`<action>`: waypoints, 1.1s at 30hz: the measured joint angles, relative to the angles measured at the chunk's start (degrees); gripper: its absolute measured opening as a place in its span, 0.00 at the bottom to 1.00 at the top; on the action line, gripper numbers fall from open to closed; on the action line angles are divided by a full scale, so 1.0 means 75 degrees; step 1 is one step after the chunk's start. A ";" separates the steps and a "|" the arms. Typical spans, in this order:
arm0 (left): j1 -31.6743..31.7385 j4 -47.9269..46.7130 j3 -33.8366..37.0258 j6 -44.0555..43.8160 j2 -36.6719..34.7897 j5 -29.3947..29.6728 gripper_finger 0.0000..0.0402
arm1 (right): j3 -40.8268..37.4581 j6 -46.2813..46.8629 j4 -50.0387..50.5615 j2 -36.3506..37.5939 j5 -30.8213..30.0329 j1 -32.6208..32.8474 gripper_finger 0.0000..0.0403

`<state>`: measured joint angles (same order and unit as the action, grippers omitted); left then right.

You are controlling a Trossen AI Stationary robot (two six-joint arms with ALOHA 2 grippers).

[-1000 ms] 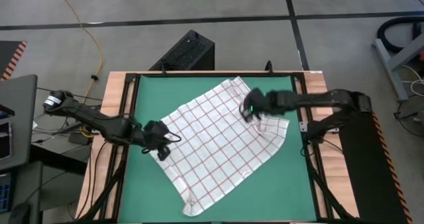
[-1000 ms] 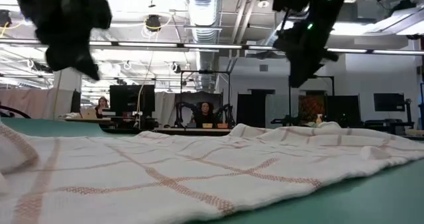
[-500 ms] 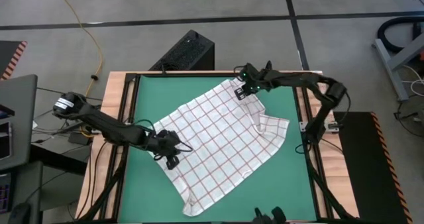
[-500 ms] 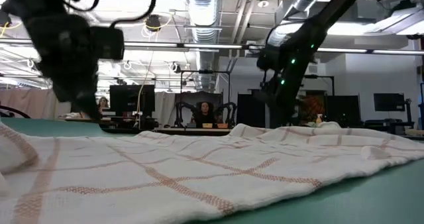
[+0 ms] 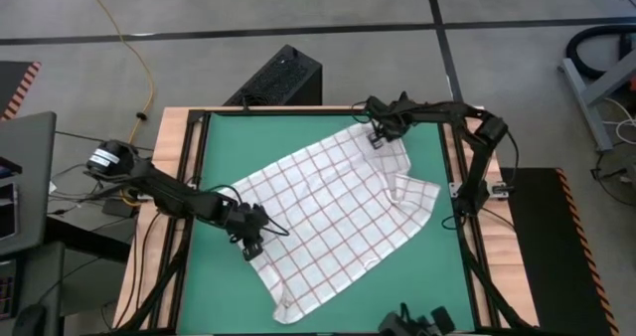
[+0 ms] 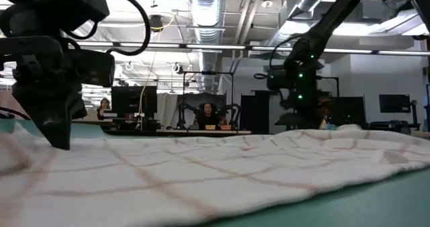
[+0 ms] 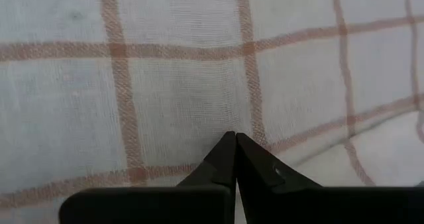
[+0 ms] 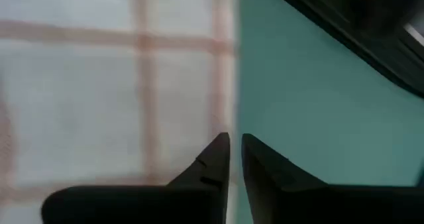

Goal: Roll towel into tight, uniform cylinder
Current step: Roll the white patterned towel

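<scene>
Under both of your grippers lies the towel [image 5: 333,217], a thin white cloth gridded with red-brown lines, spread mostly flat on the green mat [image 5: 224,286], with a fold puckering the side below your right gripper [image 5: 379,139] and a curled corner at its near end. Its long axis runs diagonally, from the corner at your right gripper to the opposite corner just past your left gripper [image 5: 250,245]. Your left gripper is closed tight, tips pressed onto the cloth's edge, while your right gripper's fingertips [image 8: 218,148] stand a narrow slit apart over the towel's hem, and you cannot tell whether they pinch any cloth.
</scene>
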<state>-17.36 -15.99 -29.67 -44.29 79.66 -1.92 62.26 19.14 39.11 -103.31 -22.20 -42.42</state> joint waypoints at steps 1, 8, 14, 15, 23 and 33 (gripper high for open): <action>0.0067 -0.0112 0.0001 0.0102 -0.0004 -0.0030 0.00 | -0.0004 0.0072 0.0250 0.0060 -0.0029 -0.0051 0.16; 0.0816 -0.0470 0.0000 0.0845 -0.0008 0.0474 0.00 | -0.0464 0.0779 0.1668 0.0185 0.0028 -0.0040 0.15; 0.1599 -0.0905 -0.0154 0.1609 -0.0065 0.0737 0.00 | -0.0729 0.0878 0.2016 0.0404 0.0114 0.0568 0.15; 0.1682 -0.1147 -0.0270 0.1708 -0.0084 0.0751 0.00 | -0.0722 0.0980 0.2005 0.0577 0.0129 0.0697 0.15; 0.1756 -0.3241 -0.1419 0.3604 -0.0161 0.0578 0.00 | -0.0657 0.0623 -0.0206 0.2079 0.0088 0.1165 0.15; 0.1709 -0.2068 -0.1683 0.3320 -0.0168 0.0909 0.00 | -0.0656 0.0179 -0.1569 0.0719 0.0237 -0.0025 0.10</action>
<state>-4.54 -31.51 -42.29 -19.40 78.40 4.90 57.34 20.48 27.34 -97.92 -20.43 -42.61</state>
